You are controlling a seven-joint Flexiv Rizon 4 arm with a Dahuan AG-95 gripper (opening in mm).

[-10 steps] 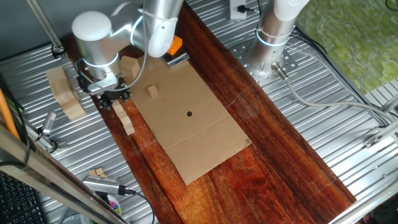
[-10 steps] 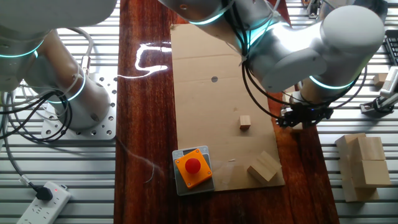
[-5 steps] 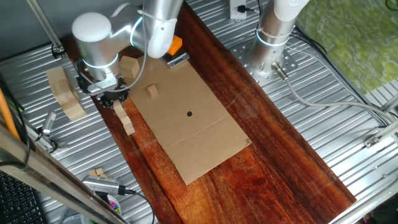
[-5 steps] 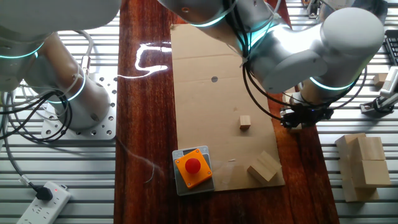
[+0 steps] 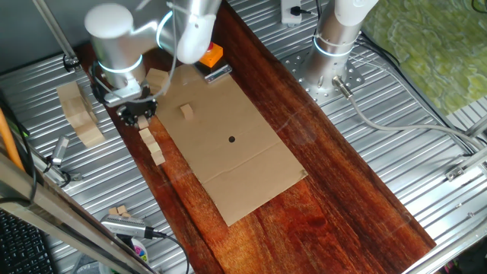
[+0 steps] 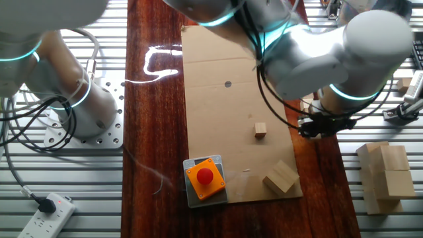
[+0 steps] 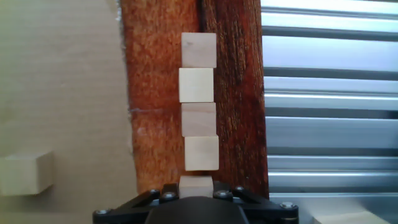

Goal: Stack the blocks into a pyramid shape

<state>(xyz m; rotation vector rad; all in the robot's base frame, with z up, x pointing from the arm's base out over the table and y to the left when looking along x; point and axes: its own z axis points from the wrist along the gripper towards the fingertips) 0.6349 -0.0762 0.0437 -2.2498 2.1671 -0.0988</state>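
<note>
Gripper nearest in the hand view, its fingers pressed on the sides of the closest block. Beyond it, four more blocks run away in a touching row on the dark wood strip, cardboard sheet left. A straight lift seems best, so the neighbour is not dragged.

pale wood blocks, reddish-brown (streaky grain) board, tan cardboard
</note>
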